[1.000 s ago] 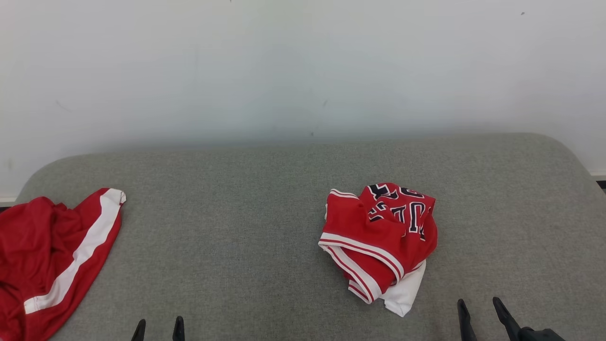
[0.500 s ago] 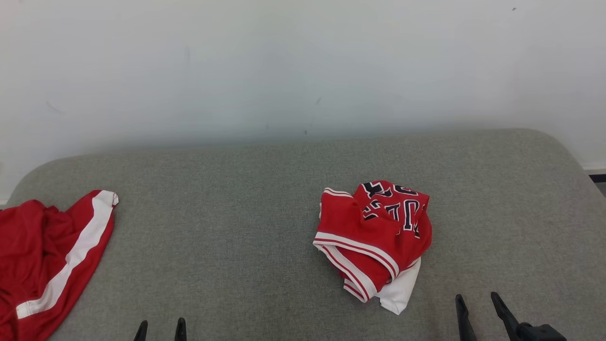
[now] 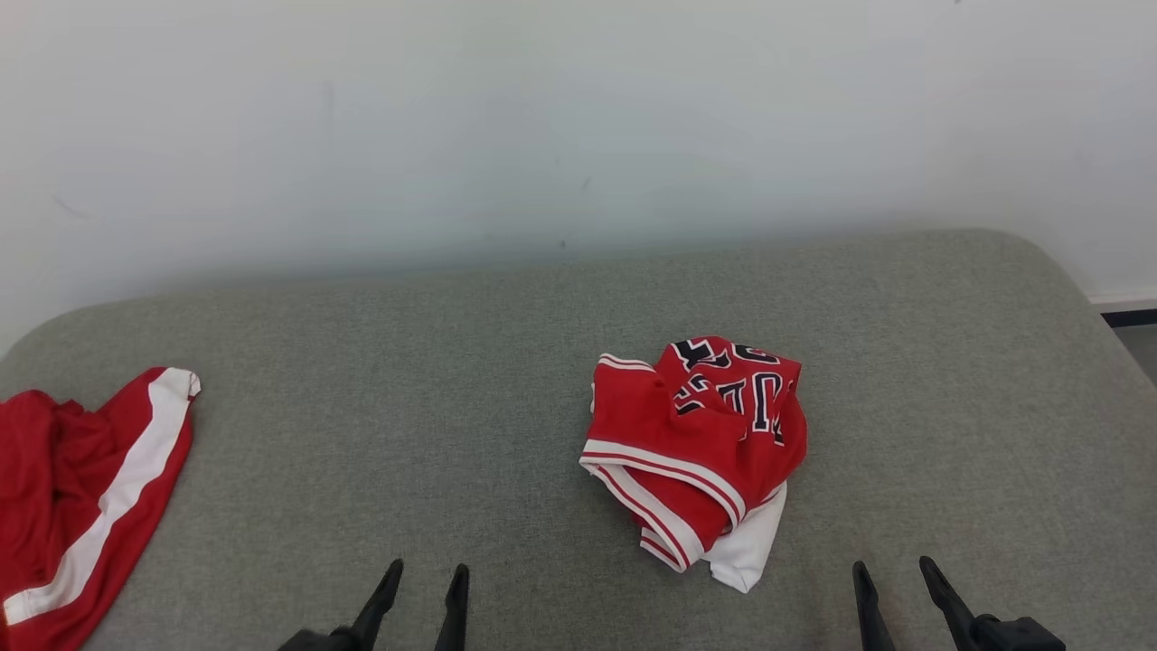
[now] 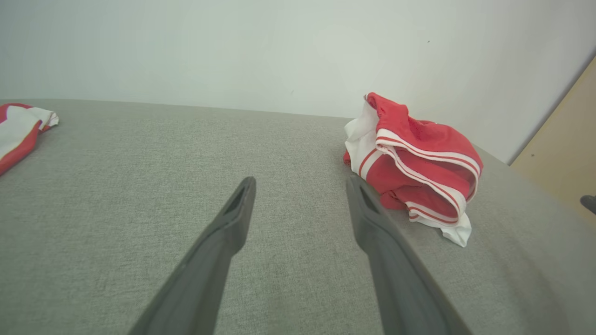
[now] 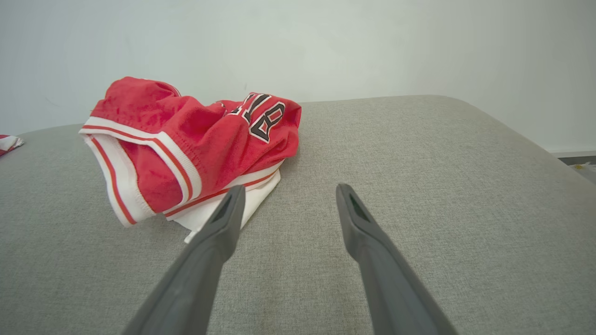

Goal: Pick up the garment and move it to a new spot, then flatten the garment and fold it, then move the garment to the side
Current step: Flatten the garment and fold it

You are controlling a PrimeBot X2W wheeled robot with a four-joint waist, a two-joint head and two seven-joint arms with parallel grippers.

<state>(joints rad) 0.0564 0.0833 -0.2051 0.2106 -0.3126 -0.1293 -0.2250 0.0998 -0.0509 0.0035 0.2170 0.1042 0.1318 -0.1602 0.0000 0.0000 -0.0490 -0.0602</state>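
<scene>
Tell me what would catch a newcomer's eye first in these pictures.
A crumpled red jersey with dark lettering sits right of centre on the grey cushion. Another red garment with a white stripe lies at its left edge. The left tool and right tool stand open in front.

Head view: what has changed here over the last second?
The left gripper has reached forward and rightward, toward the crumpled red garment, open and empty. The view shifted slightly too. The crumpled red garment, the other red garment and the right gripper stayed put.
</scene>
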